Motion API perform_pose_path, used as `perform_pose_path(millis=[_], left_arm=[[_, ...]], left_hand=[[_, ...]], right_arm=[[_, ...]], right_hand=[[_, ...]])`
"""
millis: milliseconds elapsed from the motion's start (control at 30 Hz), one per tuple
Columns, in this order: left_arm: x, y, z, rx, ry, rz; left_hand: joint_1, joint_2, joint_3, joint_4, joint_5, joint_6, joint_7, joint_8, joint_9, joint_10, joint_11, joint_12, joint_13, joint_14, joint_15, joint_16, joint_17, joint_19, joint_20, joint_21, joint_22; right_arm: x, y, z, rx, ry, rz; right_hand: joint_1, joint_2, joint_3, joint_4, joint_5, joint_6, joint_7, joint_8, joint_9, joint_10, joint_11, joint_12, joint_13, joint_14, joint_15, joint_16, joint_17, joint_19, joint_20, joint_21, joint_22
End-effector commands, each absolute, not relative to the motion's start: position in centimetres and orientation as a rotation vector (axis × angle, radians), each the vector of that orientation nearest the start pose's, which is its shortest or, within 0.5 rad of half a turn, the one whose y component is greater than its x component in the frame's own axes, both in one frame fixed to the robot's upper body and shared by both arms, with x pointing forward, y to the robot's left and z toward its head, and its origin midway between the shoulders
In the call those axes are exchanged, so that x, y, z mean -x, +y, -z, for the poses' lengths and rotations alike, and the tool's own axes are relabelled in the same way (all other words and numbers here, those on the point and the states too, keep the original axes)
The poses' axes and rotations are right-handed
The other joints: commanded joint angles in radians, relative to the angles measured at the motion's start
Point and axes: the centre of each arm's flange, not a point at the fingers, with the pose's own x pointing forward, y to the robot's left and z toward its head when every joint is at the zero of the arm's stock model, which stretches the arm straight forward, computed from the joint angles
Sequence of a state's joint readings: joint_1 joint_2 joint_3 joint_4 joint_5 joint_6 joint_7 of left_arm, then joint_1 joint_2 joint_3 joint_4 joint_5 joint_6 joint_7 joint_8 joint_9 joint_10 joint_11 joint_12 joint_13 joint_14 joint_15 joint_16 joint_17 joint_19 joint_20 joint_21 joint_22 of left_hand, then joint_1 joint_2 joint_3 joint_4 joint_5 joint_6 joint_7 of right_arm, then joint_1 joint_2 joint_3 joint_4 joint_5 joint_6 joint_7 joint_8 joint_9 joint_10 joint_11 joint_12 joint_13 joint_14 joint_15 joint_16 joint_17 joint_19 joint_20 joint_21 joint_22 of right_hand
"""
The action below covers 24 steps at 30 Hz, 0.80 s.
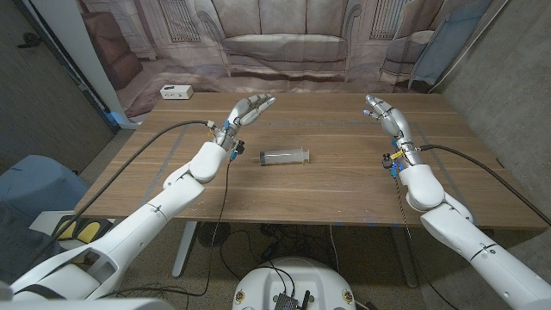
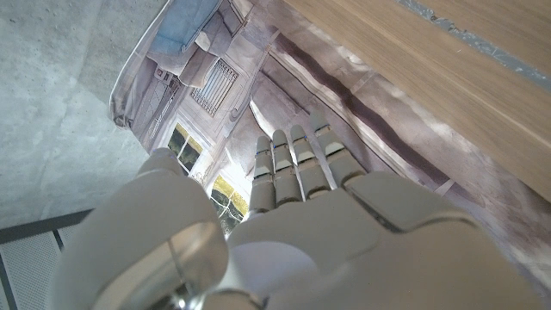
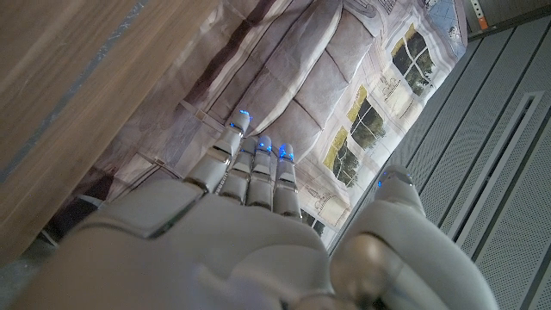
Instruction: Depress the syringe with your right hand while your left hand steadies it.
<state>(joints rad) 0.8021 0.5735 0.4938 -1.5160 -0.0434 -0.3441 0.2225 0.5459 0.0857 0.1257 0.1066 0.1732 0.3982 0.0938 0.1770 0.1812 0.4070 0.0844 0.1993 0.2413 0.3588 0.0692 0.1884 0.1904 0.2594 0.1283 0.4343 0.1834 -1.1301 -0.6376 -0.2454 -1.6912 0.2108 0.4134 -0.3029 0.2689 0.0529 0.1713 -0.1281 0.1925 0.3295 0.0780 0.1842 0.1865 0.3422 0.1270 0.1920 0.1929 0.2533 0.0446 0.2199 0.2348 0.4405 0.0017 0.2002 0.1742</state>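
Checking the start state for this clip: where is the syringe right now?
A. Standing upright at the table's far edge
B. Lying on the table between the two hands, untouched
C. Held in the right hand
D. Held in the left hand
B: the syringe lies on its side on the wooden table, apart from the open left hand and right hand.
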Motion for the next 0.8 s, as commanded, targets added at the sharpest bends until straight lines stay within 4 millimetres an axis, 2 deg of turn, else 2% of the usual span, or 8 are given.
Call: perform_pose_path(millis=[33,533,700,800], left_arm=[[-60.1,21.7,-3.5,-0.378,-0.906,0.178],[-61.0,23.4,-2.5,-0.158,-0.831,0.241],[-61.5,24.1,-1.9,-0.094,-0.793,0.249],[-61.7,24.4,-1.6,-0.081,-0.78,0.242]], left_hand=[[-0.007,0.0,0.0,0.005,0.005,-0.01,0.001,-0.002,0.003,-0.009,0.001,-0.001,0.001,-0.003,0.001,-0.001,0.001,-0.003,-0.002,-0.001,0.001],[-0.03,-0.007,-0.011,0.009,0.006,-0.043,-0.001,-0.003,0.002,-0.041,0.009,-0.006,-0.005,-0.036,0.007,-0.006,-0.001,-0.031,-0.002,-0.021,0.001],[-0.036,-0.008,-0.014,0.01,0.006,-0.05,0.0,-0.003,0.002,-0.047,0.011,-0.006,-0.006,-0.042,0.01,-0.006,-0.001,-0.038,-0.003,-0.027,0.0],[-0.041,-0.009,-0.016,0.011,0.007,-0.058,0.001,-0.003,0.002,-0.052,0.015,-0.006,-0.007,-0.05,0.011,-0.007,-0.001,-0.042,-0.002,-0.03,0.0]], right_arm=[[-55.1,-30.5,2.3,0.187,-0.863,-0.042],[-56.5,-31.6,3.8,0.037,-0.808,-0.1],[-57.0,-31.8,4.6,0.022,-0.785,-0.092],[-57.3,-32.0,4.9,0.017,-0.775,-0.088]], right_hand=[[-0.003,-0.002,-0.003,0.002,-0.002,-0.01,0.001,-0.003,0.001,-0.006,0.002,-0.001,0.004,-0.009,0.003,-0.006,0.001,-0.008,-0.002,-0.005,0.002],[-0.01,-0.001,-0.006,0.006,-0.003,-0.031,0.006,-0.004,0.001,-0.025,0.007,-0.005,0.004,-0.032,0.01,-0.014,0.002,-0.031,-0.002,-0.011,0.002],[-0.011,-0.001,-0.006,0.006,-0.003,0.014,0.005,0.017,0.002,-0.029,0.008,-0.002,0.004,-0.035,0.01,-0.013,0.002,-0.035,-0.003,-0.01,0.002],[-0.013,-0.002,-0.008,0.006,-0.004,0.02,0.003,0.019,0.003,-0.032,0.008,-0.002,0.004,-0.039,0.01,-0.015,0.002,-0.038,-0.004,-0.01,0.002]])
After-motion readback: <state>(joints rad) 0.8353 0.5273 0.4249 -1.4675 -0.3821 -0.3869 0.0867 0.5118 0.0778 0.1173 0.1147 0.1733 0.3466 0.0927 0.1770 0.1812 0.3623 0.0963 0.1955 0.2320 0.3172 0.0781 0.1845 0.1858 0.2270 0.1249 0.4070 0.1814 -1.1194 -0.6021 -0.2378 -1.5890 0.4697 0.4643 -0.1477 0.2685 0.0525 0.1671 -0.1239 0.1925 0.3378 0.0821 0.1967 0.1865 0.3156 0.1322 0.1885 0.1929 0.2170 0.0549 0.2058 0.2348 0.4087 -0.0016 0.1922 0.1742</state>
